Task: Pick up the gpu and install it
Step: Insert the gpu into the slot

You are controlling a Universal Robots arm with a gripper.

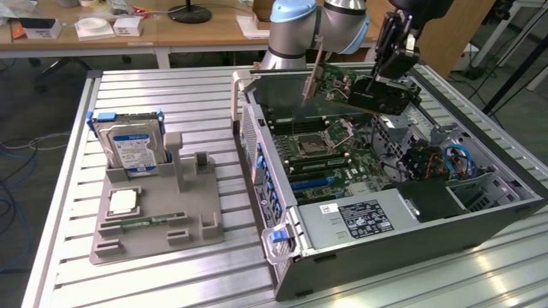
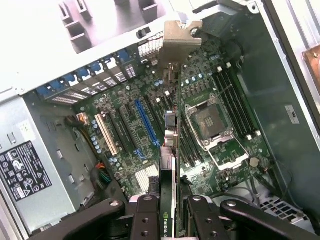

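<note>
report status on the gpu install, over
Gripper shut on gpu. Gpu held edge-on above the motherboard, over the open case, not seated. Nothing seen between it and the slots.

arm (image 1: pixel 319 24) tilted downward, claw (image 2: pixel 172 212) clamped on the gpu (image 1: pixel 335 80).

Silver-grey arm (image 1: pixel 344 19), pale blue joint caps (image 1: pixel 291 13), black gripper (image 2: pixel 172 222)

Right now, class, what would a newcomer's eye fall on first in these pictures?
The claw holds the gpu tilted in the air above the open computer case, its motherboard bare below. On the exterior view's left, a silver hard drive stands upright in a grey holder.
</note>
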